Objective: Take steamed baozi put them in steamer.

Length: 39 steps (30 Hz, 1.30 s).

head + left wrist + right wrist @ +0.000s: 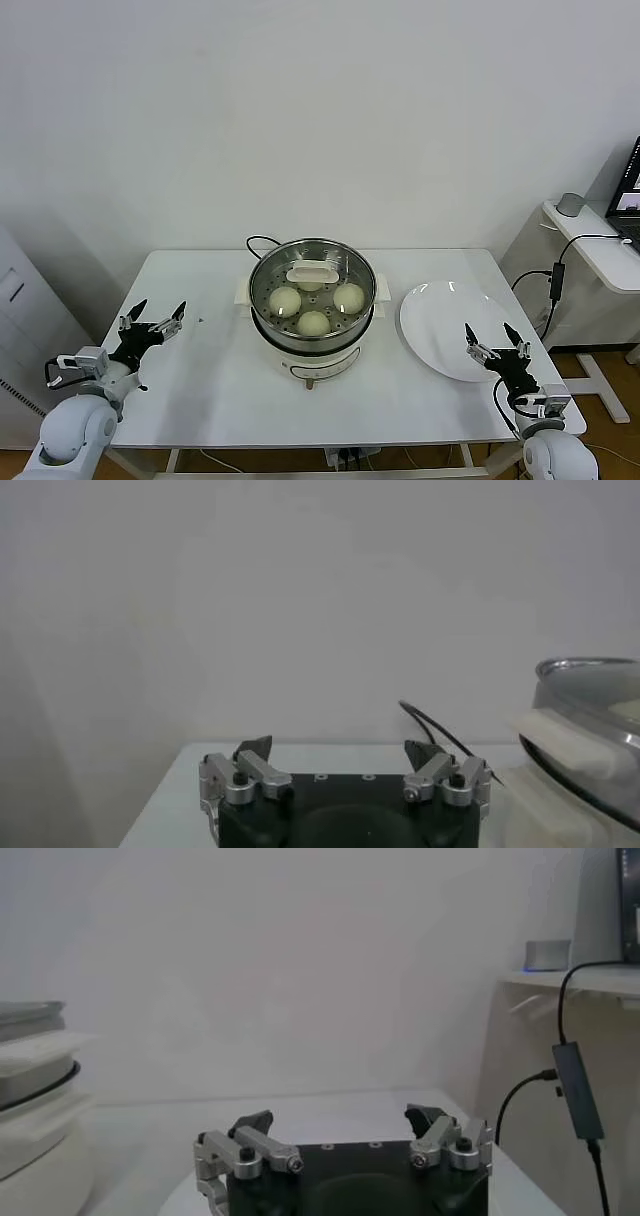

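Note:
The steamer (300, 348), a shiny steel pot on a cream-white base, stands at the middle of the white table (210, 370). A glass lid with a cream handle (313, 272) lies on it. Through the glass I see several steamed baozi, pale and round, among them one (285, 300) on the left, one (348, 297) on the right and one (313, 323) at the front. My left gripper (160, 308) (338, 748) hangs open and empty near the table's left edge. My right gripper (488, 332) (338, 1116) hangs open and empty at the plate's front right rim.
A flat white plate (440, 325) with nothing on it lies right of the steamer. The black cord (258, 240) loops behind the pot. A side desk (600, 250) with a laptop and hanging cable stands to the right, and a white cabinet (20, 340) to the left.

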Tool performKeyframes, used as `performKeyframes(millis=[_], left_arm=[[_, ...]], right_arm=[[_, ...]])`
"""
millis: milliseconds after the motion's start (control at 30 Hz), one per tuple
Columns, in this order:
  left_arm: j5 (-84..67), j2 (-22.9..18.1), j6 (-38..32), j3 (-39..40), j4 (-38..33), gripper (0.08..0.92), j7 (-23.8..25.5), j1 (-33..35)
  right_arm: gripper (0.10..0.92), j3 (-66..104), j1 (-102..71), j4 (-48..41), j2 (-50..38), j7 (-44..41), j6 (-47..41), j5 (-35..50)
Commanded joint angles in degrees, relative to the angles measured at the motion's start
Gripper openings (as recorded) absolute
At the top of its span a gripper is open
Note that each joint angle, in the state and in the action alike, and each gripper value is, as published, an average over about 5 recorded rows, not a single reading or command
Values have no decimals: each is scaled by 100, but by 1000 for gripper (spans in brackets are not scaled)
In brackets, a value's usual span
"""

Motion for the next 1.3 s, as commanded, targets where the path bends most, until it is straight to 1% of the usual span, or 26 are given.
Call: performKeyframes(millis=[33, 467, 1300], left_arm=[[24, -28, -27, -5, 39, 823, -9, 45], [-14, -46, -9, 16, 81, 823, -7, 39], [-134, -120, 142, 48, -48, 823, -53, 101]], right_arm=[[823, -16, 28, -10, 2, 19, -24, 13], [823, -31, 103, -47, 11, 11, -108, -20], [823, -1, 28, -15, 2, -102, -90, -37]])
